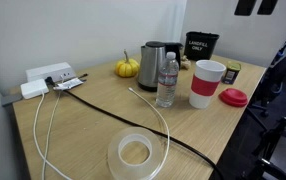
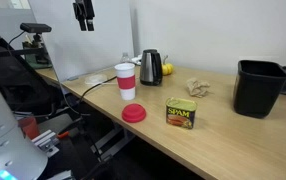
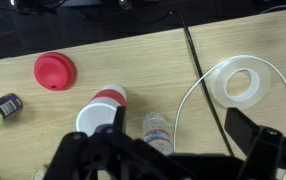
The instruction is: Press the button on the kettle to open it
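Observation:
The kettle (image 1: 153, 60) is brushed steel with a black lid and handle. It stands upright at the back of the wooden table, behind a clear water bottle (image 1: 167, 80), and also shows in an exterior view (image 2: 150, 67). Its lid looks closed. My gripper (image 2: 83, 12) hangs high above the table, well clear of the kettle, and is open and empty. It sits at the top edge of an exterior view (image 1: 255, 6). In the wrist view the gripper's (image 3: 180, 118) fingers are spread wide above the bottle (image 3: 158, 130), and the kettle is out of sight there.
A white cup with a red band (image 1: 207, 83) and a red lid (image 1: 233, 97) sit beside the bottle. Also here: a small pumpkin (image 1: 127, 67), tape roll (image 1: 135, 152), power strip with cables (image 1: 48, 78), Spam can (image 2: 181, 113), black bin (image 2: 258, 88).

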